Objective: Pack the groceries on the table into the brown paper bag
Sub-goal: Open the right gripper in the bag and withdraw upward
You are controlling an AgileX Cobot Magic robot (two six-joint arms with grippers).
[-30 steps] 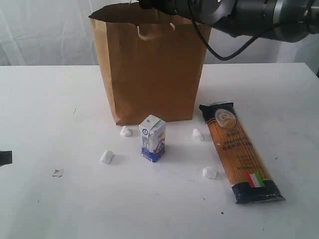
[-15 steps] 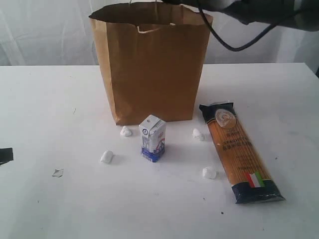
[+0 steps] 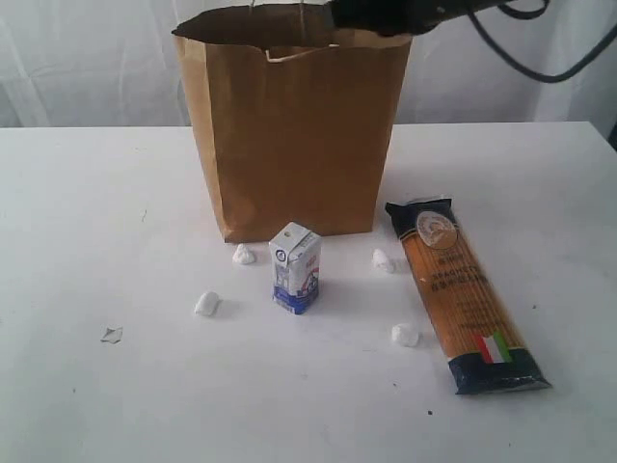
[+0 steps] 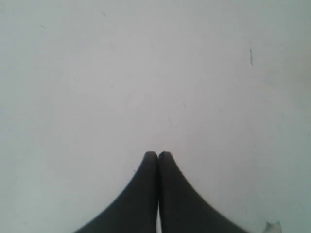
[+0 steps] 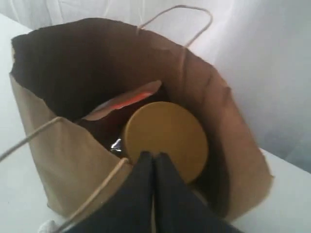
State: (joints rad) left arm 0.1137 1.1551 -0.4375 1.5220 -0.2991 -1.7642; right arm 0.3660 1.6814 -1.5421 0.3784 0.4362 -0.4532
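The brown paper bag point(image 3: 294, 135) stands upright at the back middle of the table point(image 3: 96, 386). Inside the bag point(image 5: 63, 150) I see a jar's tan lid point(image 5: 165, 138) and the brown-orange pouch point(image 5: 124, 102) behind it. A small white-blue carton point(image 3: 295, 267) stands in front of the bag. The long spaghetti pack point(image 3: 465, 292) lies flat to the right. My right gripper point(image 5: 153, 155) hangs shut and empty above the bag's mouth; its arm point(image 3: 386, 13) shows over the rim. My left gripper point(image 4: 157, 155) is shut over bare tabletop.
Small white crumpled bits lie around the carton: one point(image 3: 244, 254) by the bag's foot, one point(image 3: 206, 304) to the left, two point(image 3: 384, 259) point(image 3: 405, 335) beside the spaghetti. A grey scrap point(image 3: 112, 335) lies at the left. White curtain behind.
The right arm has drawn back to the right above the bag, and its jaws have closed. The dark left gripper tip at the left edge has gone out of the exterior view.
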